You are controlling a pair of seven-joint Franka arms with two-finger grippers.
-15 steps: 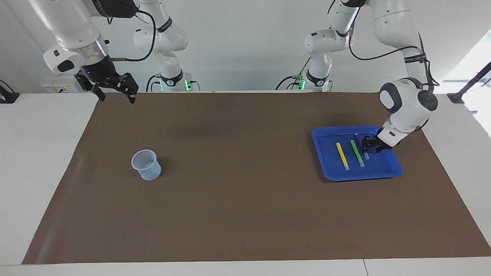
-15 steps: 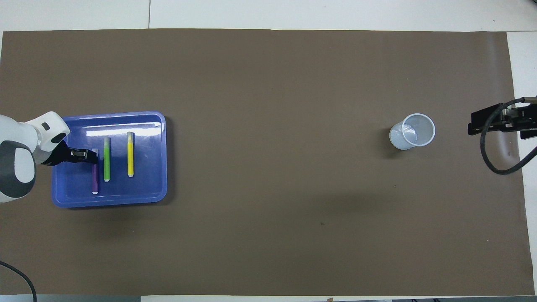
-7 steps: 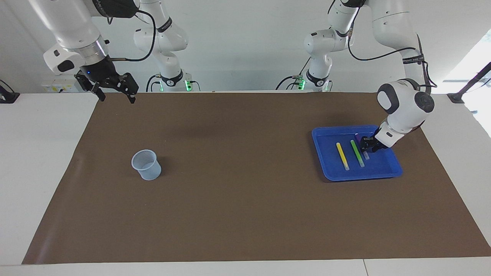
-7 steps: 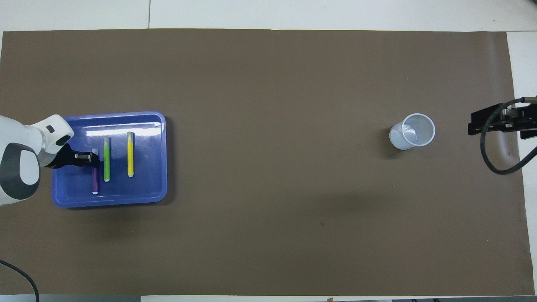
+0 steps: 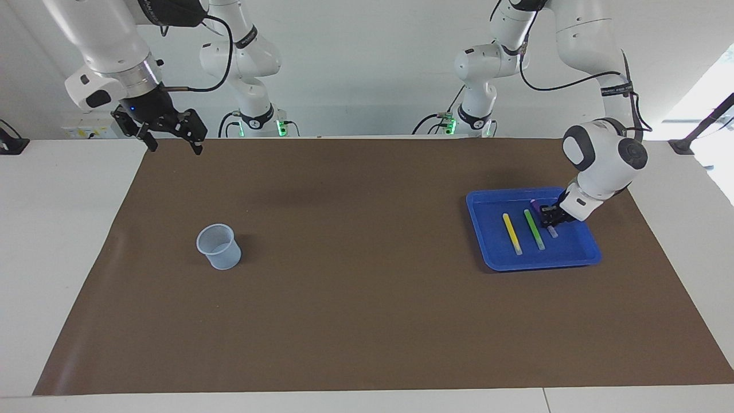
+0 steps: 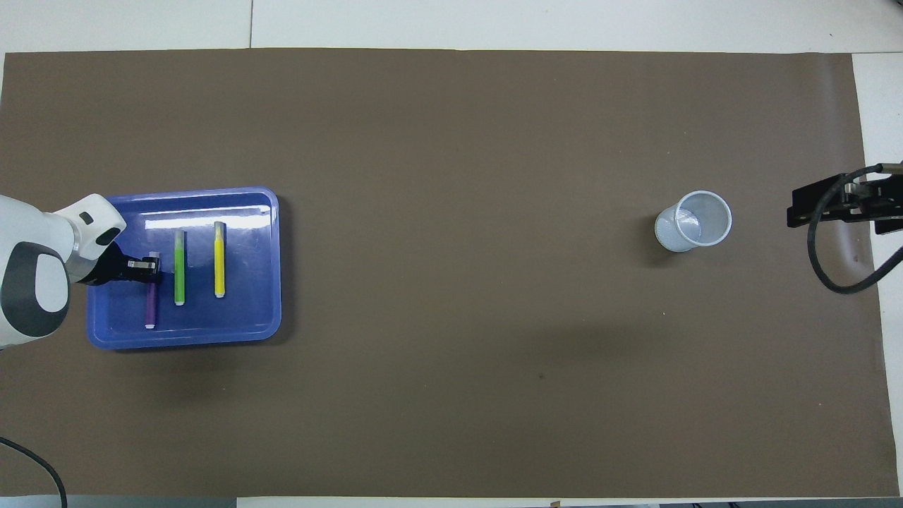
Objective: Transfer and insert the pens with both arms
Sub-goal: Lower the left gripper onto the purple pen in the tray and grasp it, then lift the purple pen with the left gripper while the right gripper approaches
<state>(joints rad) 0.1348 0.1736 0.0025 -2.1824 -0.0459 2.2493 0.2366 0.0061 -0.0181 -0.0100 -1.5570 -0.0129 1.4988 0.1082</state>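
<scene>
The purple pen (image 5: pixel 552 232) is in my left gripper (image 5: pixel 547 218), which is shut near its cap end, low in the blue tray (image 5: pixel 573 248). In the overhead view the purple pen (image 6: pixel 151 309) sticks out from the left gripper (image 6: pixel 149 268). The green pen (image 5: pixel 534 229) (image 6: pixel 180 268) and the yellow pen (image 5: pixel 512 233) (image 6: pixel 219 259) lie side by side in the tray (image 6: pixel 247 296). My right gripper (image 5: pixel 175 148) (image 6: pixel 832 204) is open and empty, up in the air over the right arm's end of the table, and waits.
A translucent plastic cup (image 5: pixel 218 246) (image 6: pixel 693 220) stands upright on the brown mat (image 5: pixel 355 258) toward the right arm's end. My two white arms with green-lit bases (image 5: pixel 261 123) stand at the robots' edge of the table.
The left gripper has closed further, and the purple pen has shifted slightly toward the left arm's end of the tray, away from the green pen. The right arm has not moved.
</scene>
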